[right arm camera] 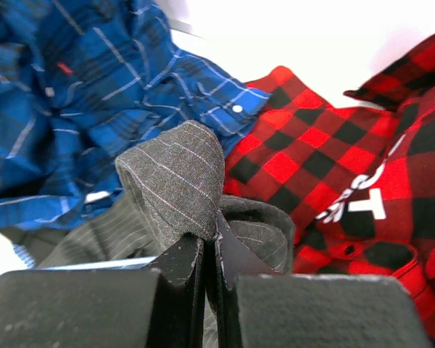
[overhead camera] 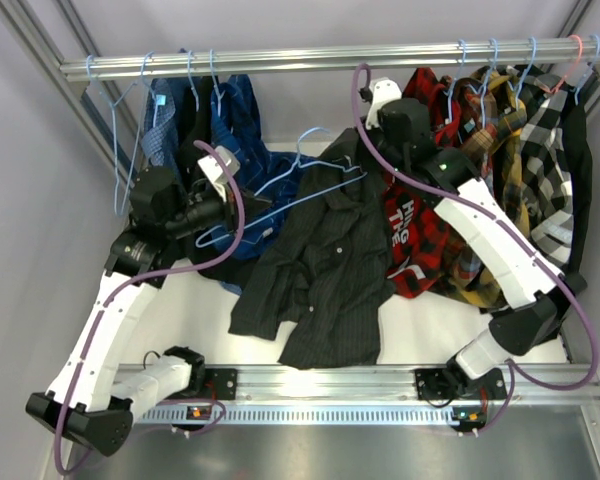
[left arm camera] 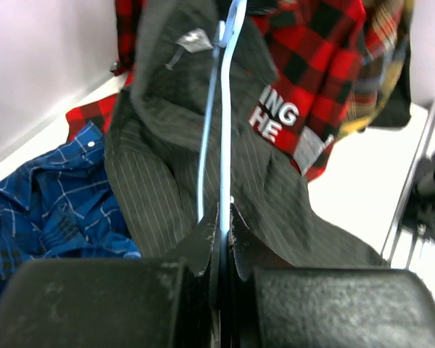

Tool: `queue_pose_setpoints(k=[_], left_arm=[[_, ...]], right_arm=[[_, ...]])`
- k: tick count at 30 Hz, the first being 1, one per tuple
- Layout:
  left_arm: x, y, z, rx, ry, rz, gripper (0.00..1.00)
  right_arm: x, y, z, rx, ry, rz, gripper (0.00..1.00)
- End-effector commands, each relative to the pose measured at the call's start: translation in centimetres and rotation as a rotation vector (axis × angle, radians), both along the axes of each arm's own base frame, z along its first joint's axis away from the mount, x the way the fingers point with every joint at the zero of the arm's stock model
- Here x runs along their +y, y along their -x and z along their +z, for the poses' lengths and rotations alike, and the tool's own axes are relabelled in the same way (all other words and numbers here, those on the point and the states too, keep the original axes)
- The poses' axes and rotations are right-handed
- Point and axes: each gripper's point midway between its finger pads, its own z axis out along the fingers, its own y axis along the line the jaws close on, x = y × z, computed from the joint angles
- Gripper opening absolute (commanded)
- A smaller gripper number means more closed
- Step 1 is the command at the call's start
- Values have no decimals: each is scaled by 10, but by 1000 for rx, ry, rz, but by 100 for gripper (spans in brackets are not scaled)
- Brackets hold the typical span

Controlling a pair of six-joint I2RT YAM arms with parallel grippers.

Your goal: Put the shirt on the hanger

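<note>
The dark pinstriped shirt (overhead camera: pixel 325 270) lies spread in the middle of the white table, collar towards the back. The light-blue wire hanger (overhead camera: pixel 298 188) lies across its upper left part. My left gripper (overhead camera: pixel 242 205) is shut on the hanger's wire (left arm camera: pixel 222 138), which runs from the jaws (left arm camera: pixel 221 221) up over the shirt (left arm camera: pixel 159 181). My right gripper (overhead camera: pixel 368 132) is at the shirt's collar and is shut (right arm camera: pixel 210 243) on a fold of the pinstriped cloth (right arm camera: pixel 177 177). A short strip of hanger wire (right arm camera: pixel 94 264) shows beside the right fingers.
A red-and-black plaid shirt (overhead camera: pixel 420 230) lies right of the dark one, a blue checked shirt (overhead camera: pixel 235 130) left of it. The rail (overhead camera: pixel 320 60) at the back carries empty hangers (overhead camera: pixel 130 120) at left and several hung shirts (overhead camera: pixel 525 130) at right.
</note>
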Motion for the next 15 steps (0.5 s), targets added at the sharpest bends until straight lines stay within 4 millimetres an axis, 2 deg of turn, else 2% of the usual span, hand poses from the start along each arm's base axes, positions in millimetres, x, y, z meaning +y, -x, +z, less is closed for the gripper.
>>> queue_pose_setpoints(k=[1,6,9,10,12,13,14,15], left_arm=[[-3,-23,30,-101,110,59,0],[-4,-44,15,-9,142,125,0],[-6,-41,10,16,148,115,0],[-7,-40,9,23,148,113,0],[-9,-39,7,31,148,112,0],[-12,-39,5,38,148,106,0],[-14,-39,8,29,149,102,0],[-24,-39,5,30,135,79,0]], right_arm=[[2,17,37,-53,-133,39,0],[3,23,54,-76,-172,55,0],[6,23,73,-113,-192,72,0],[9,25,86,-134,-210,93,0],[18,25,94,-141,-230,135,0],[29,33,109,-154,-268,207,0],[38,34,112,-147,-297,242,0],[45,37,116,-145,-322,276,0]])
